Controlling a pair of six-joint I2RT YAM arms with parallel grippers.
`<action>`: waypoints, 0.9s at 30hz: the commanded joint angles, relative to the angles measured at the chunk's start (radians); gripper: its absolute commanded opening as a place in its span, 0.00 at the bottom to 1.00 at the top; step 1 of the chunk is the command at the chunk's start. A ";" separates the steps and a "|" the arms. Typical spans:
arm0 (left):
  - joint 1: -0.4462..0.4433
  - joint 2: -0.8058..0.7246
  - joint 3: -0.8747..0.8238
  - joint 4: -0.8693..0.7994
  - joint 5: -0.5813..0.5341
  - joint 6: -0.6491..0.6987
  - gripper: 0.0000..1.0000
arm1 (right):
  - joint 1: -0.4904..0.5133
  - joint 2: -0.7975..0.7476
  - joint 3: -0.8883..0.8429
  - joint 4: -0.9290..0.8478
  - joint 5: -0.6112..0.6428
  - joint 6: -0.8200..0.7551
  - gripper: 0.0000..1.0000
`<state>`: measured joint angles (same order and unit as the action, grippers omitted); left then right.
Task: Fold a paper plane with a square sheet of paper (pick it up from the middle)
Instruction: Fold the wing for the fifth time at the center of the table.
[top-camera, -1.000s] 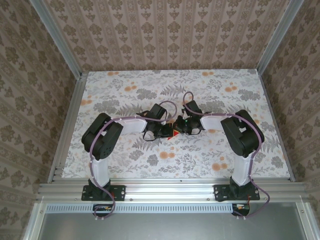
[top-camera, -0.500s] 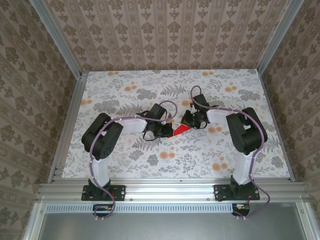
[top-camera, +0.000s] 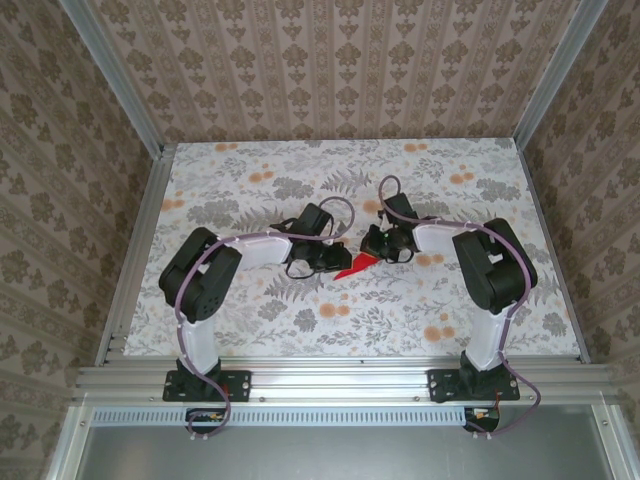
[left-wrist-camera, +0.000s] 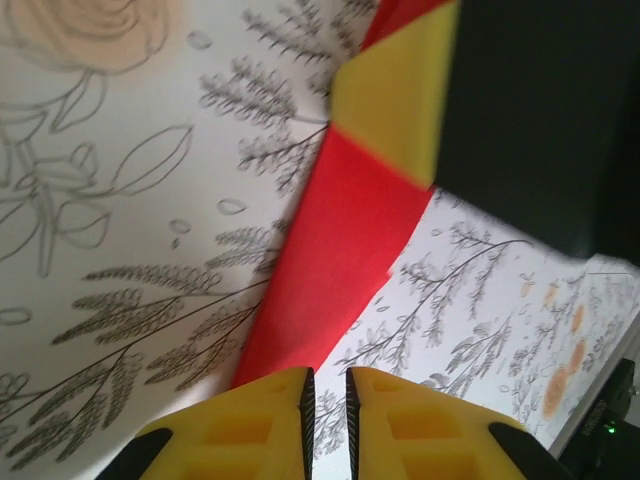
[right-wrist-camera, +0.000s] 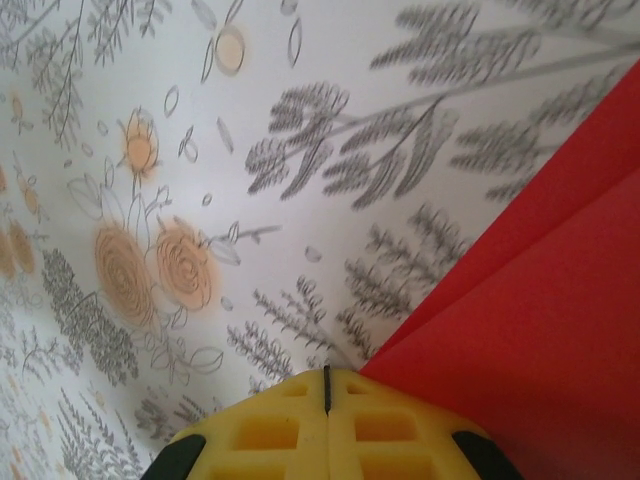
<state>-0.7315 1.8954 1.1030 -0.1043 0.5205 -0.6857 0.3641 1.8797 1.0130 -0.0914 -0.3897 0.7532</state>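
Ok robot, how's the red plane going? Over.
Left gripper slightly open at end of paper plane. Right gripper shut on it. No obstacle seen.

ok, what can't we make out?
Top view: paper too small to read folds; its far end hides under the right gripper.
Left wrist: blurred; the right gripper's yellow pad covers part of the paper, left gripper covers its tip.
Right wrist: paper cut off by right edge; whether shut fingers pinch it unclear.
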 joint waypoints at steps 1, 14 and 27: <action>0.003 0.002 0.038 0.044 0.016 -0.026 0.18 | 0.023 -0.013 -0.031 -0.017 -0.017 0.029 0.06; -0.020 0.093 0.057 -0.113 -0.049 0.024 0.06 | 0.021 -0.030 0.002 -0.034 -0.015 0.026 0.06; -0.023 0.121 0.045 -0.128 -0.088 0.025 0.00 | 0.067 -0.067 -0.044 0.008 -0.032 0.133 0.06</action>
<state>-0.7513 1.9701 1.1557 -0.1692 0.4828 -0.6796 0.4225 1.8210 0.9981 -0.0891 -0.4160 0.8253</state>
